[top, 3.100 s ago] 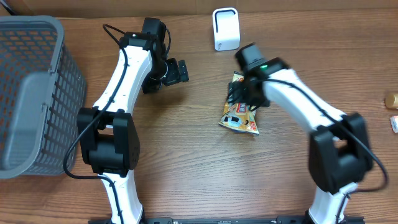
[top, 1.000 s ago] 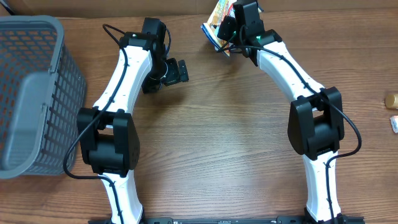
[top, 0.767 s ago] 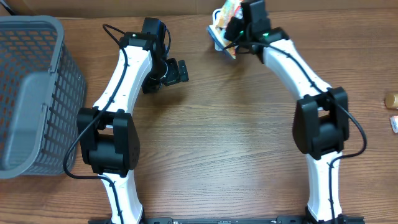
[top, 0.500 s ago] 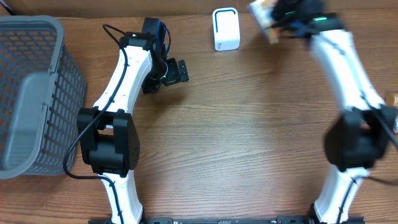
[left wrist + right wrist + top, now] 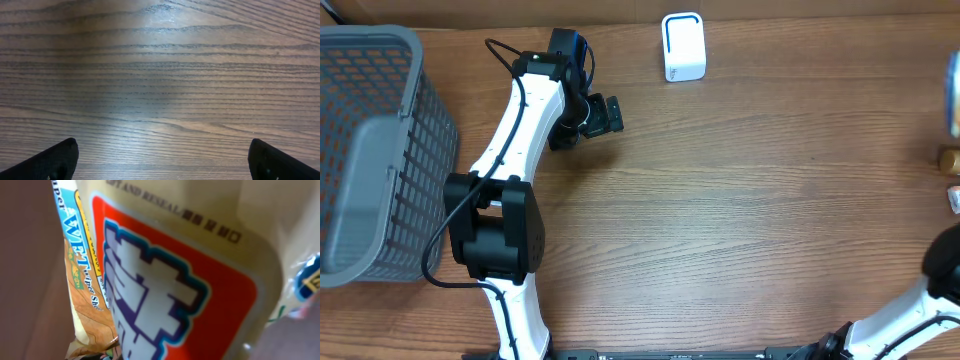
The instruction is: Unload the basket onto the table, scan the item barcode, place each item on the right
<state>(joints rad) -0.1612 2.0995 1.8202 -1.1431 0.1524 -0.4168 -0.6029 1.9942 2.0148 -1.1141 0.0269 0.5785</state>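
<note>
Two claws, only one in plain sight. Wide open and gripping nothing: the left claw (image 5: 612,113), poised over bare bench (image 5: 720,220). In its wrist view, just two dark fingertips (image 5: 57,159) at the bottom corners, far apart, wood grain between them. Outside the overhead view, past the bench's right edge: the right claw, own fingers hidden in its wrist view; closed, clamped on the packet (image 5: 180,280). Packet pressed right up against that claw's camera, tilted, filling nearly the whole view: cream wrapper, orange-red panel with big white characters outlined in blue, a side strip reading "WET" in blue, small print "LIFT AND RESEAL" near the top. White scanner (image 5: 683,46) upright at the bench's far edge, beyond the left claw and to its right, well apart from it. Grey mesh basket (image 5: 380,150) far to that claw's left, at the bench's edge. Well off to its right, at the frame edge: a small brown thing (image 5: 949,158) and a white scrap (image 5: 954,198), both cut off, too small to name. Just beyond them a blue smear (image 5: 954,95), too blurred to tell. Of the right arm (image 5: 940,290), only the lower links, bottom right corner.
</note>
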